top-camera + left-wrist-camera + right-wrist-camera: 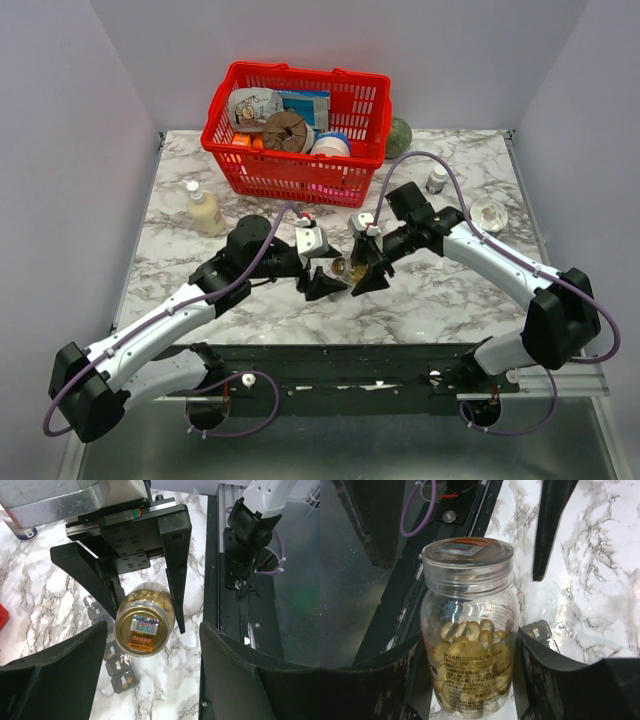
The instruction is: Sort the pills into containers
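Observation:
A clear pill bottle (468,630) with a gold-topped lid (144,630) holds yellow softgel pills (470,642). My right gripper (470,647) is shut on its body and holds it tilted over the marble table, lid toward the left wrist camera. My left gripper (152,630) is open, its fingers (60,675) standing wide on either side of the lid without touching it. Under the bottle lie the containers (118,666), a dark strip with day labels; its Sun compartment (539,630) holds two pills. From above, both grippers (322,283) (366,272) meet at the bottle (340,267).
A red mesh basket (295,130) full of goods stands at the back. A cream lotion bottle (205,210) is at the left, a small white bottle (436,180) and a white round dish (488,213) at the right. A dark rail (330,365) runs along the near edge.

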